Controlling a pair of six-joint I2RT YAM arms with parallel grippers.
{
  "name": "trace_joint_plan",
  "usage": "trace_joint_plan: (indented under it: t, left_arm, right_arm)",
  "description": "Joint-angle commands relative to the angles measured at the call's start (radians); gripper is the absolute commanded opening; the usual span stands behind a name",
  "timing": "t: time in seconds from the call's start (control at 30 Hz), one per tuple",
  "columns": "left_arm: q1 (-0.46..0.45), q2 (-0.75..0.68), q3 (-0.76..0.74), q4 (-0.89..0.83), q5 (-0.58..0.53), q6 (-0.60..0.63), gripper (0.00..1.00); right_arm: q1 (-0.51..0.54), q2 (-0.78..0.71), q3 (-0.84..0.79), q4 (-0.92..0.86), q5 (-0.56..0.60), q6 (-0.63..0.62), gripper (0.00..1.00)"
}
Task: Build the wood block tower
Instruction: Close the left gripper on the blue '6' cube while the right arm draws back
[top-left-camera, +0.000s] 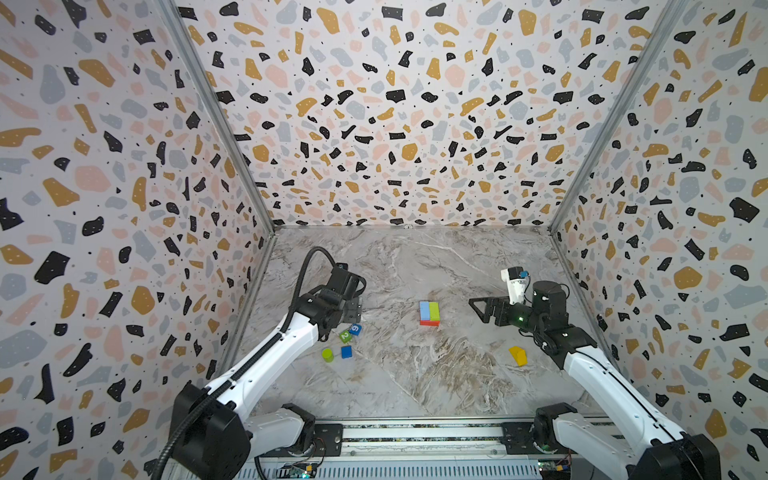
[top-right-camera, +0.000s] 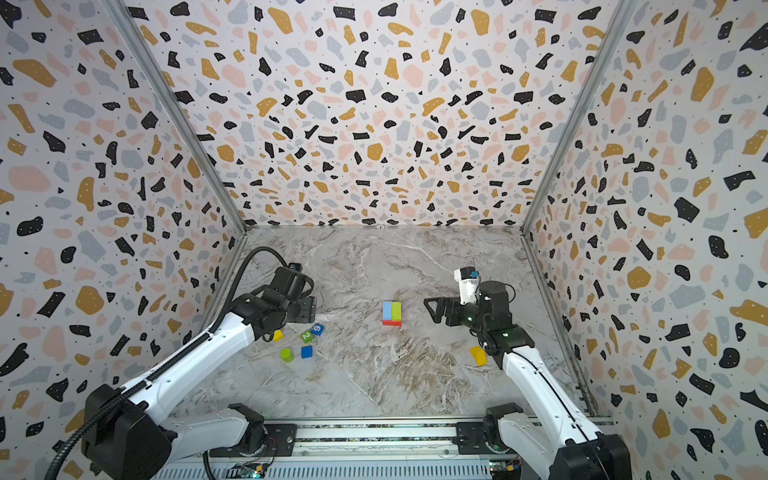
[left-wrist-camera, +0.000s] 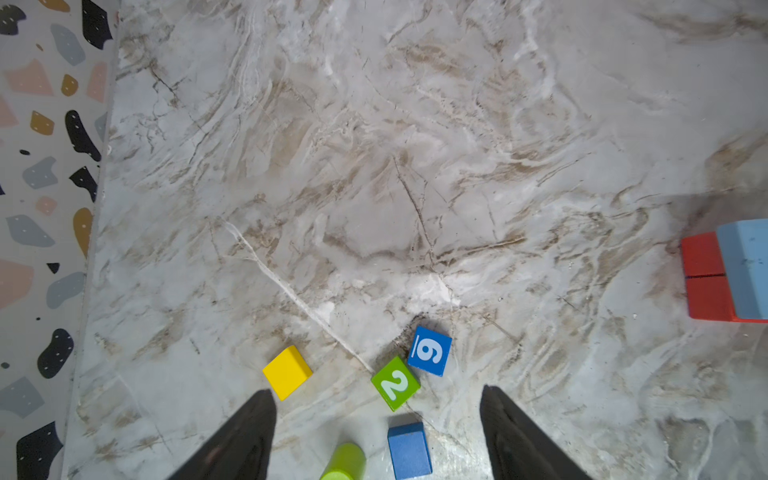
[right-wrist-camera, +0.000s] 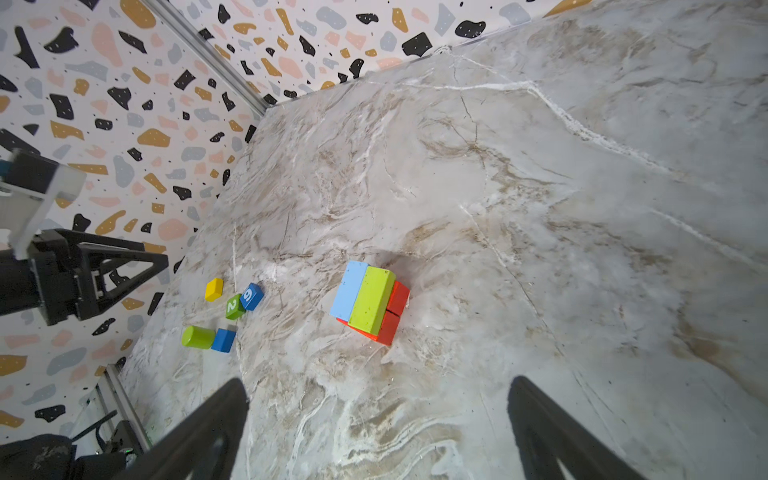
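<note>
Black left pincer (left-wrist-camera: 376, 395) hangs spread and empty near the green cube (left-wrist-camera: 395, 384), which touches the blue 9 cube (left-wrist-camera: 429, 351). I'd square the jaws to its free faces before closing. Spread and empty too, the right pincer (right-wrist-camera: 378, 384) faces the tower (right-wrist-camera: 368, 301) in the middle of the desk (right-wrist-camera: 540, 208).

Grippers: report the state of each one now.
Left gripper: open, jaws apart, holding nothing.
Right gripper: open, jaws wide apart, holding nothing.

Left claw (left-wrist-camera: 377, 390) hangs at the left, pointing down, jaws apart and empty; right claw (right-wrist-camera: 379, 385) reaches leftward, jaws wide, empty.
</note>
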Motion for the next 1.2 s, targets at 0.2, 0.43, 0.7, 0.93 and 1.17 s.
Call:
trace_joint_plan:
  t: [0.2,0.43,0.7,0.93,1.17]
  left_arm:
    - [0.006,0.145,-0.003,0.130,0.150,0.037,0.58]
    - [0.007,0.249,-0.051,0.192,0.140,0.087,0.48]
    - [0.029,0.340,-0.074,0.236,0.147,0.104,0.47]
    - [0.039,0.368,-0.075,0.240,0.171,0.119,0.45]
    - [0.038,0.338,-0.113,0.244,0.185,0.113,0.43]
  right_arm:
    - [-0.074,-0.047,-0.062,0.133,-0.111,0.055,0.99]
    - [-0.085,-0.062,-0.103,0.176,-0.157,0.070,0.99]
    - [-0.085,-0.061,-0.124,0.218,-0.202,0.090,0.99]
    - [-0.085,-0.055,-0.134,0.238,-0.211,0.100,0.99]
    - [-0.084,-0.046,-0.137,0.248,-0.222,0.104,0.99]
